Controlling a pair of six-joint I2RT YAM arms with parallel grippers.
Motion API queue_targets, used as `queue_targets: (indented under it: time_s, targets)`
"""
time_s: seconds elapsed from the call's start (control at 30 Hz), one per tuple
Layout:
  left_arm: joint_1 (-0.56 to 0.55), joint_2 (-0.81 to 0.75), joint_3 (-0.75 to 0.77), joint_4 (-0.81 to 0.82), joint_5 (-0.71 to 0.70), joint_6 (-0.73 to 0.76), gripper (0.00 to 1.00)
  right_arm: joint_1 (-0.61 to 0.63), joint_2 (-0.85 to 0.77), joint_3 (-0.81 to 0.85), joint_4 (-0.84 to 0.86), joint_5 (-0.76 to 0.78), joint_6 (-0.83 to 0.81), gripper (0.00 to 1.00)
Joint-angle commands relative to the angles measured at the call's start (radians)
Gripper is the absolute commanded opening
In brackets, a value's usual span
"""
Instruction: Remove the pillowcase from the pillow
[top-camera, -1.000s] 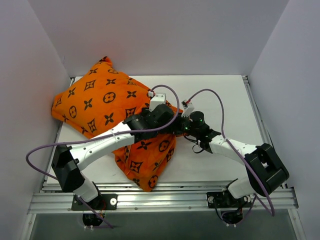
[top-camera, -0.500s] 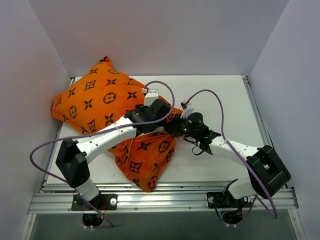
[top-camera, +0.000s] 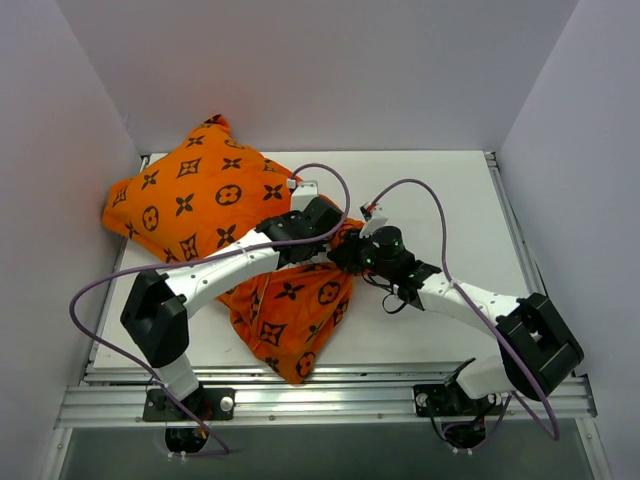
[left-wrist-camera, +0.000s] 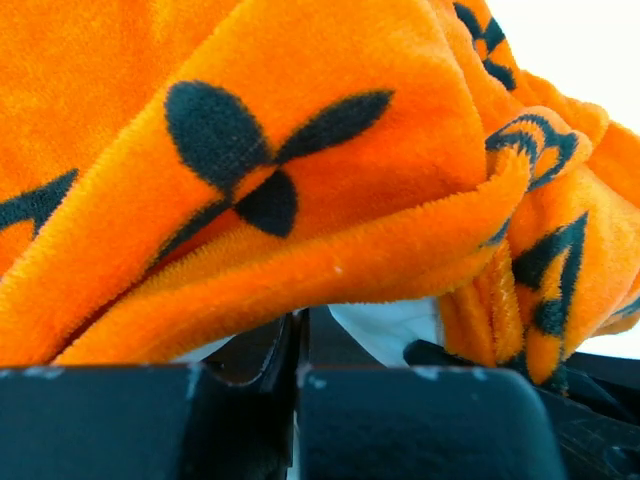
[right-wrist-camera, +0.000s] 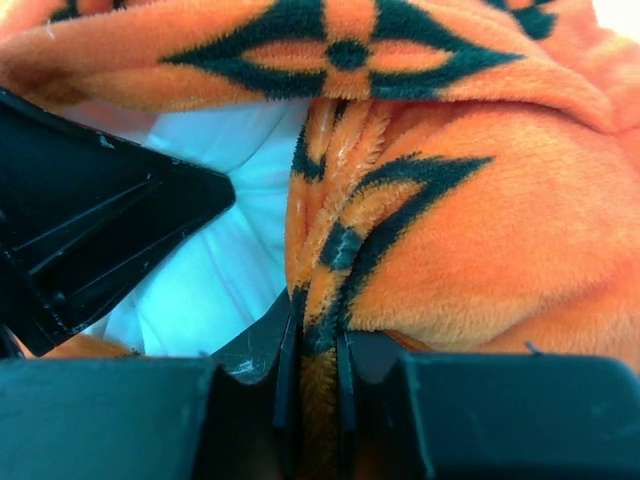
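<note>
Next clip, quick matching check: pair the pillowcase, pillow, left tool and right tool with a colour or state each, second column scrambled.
1. pillowcase
2. pillow
3. right tool
4. left tool

A. plain white, showing through the opening
B. fingers together beneath an overhanging orange edge
C. orange plush with black motifs
D. shut on a fold of orange fabric

Pairs: 1-C, 2-A, 3-D, 4-B

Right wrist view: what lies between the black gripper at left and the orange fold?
The white pillow, inside the pillowcase opening, between the left gripper and the fold pinched by the right gripper; the right wrist view shows it.
</note>
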Motion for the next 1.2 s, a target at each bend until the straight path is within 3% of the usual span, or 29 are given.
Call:
queue_targets:
  time_s: [0.0, 0.17, 0.5, 0.8, 1.17]
  targets:
    - [0.034, -0.010, -0.014, -0.027, 0.042, 0.009, 0.02, 0.020, -0.086, 0.057, -0.119, 0.078, -0.042, 0.00]
    - [0.091, -0.113, -0.025, -0.081, 0.002, 0.093, 0.02, -0.061, -0.144, 0.076, -0.316, 0.304, -0.030, 0.01]
    - [0.188, -0.343, -0.169, -0.136, 0.066, 0.178, 0.02, -0.378, -0.213, 0.110, -0.626, 0.455, 0.018, 0.00]
    - [0.290, -0.504, -0.239, -0.194, 0.126, 0.222, 0.02, -0.498, -0.178, 0.100, -0.584, 0.260, 0.020, 0.00]
    - [0.410, -0.613, -0.195, -0.141, 0.362, 0.251, 0.02, -0.495, -0.052, 0.050, -0.446, 0.025, -0.003, 0.00]
